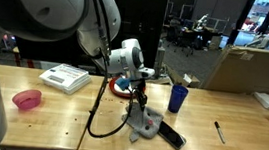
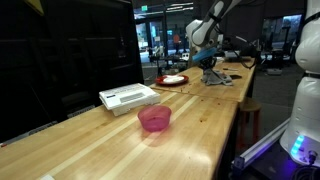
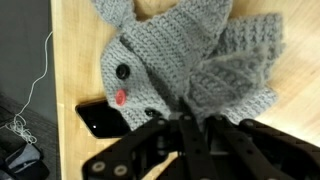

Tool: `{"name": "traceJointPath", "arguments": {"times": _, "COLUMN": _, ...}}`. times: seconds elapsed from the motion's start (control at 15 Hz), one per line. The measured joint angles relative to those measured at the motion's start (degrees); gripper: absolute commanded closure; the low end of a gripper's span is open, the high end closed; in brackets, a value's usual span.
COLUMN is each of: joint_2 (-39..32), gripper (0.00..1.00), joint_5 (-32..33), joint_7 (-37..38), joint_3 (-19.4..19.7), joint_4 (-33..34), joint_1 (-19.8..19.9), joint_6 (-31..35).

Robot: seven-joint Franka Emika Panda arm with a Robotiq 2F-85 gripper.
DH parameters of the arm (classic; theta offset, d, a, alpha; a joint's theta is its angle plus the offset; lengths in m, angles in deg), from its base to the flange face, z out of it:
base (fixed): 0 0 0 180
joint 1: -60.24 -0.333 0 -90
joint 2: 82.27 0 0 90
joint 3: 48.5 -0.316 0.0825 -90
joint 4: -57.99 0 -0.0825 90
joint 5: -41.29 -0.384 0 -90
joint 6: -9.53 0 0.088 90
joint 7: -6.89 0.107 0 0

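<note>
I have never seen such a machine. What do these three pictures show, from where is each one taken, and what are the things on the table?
This is a robot arm with a two-fingered tool at its end. Two pictures come from cameras standing outside the robot, near the wooden table. The third comes from a camera on the wrist, looking down past the tool. The tool's fingers stand close together on a grey knitted toy and seem to pinch it. The toy lies partly on a flat black device. On the table also stand a blue cup, a pink bowl, a white box and a plate. A pen lies further along.
</note>
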Motion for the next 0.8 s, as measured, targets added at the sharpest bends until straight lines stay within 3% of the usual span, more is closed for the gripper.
{"name": "traceJointPath", "arguments": {"times": 0.8, "joint_2": -10.0, "gripper": 0.98, "joint_5": 1.6, "joint_7": 6.5, "joint_3": 3.3, "joint_4": 14.2, "joint_1": -1.2, "joint_6": 0.6}}
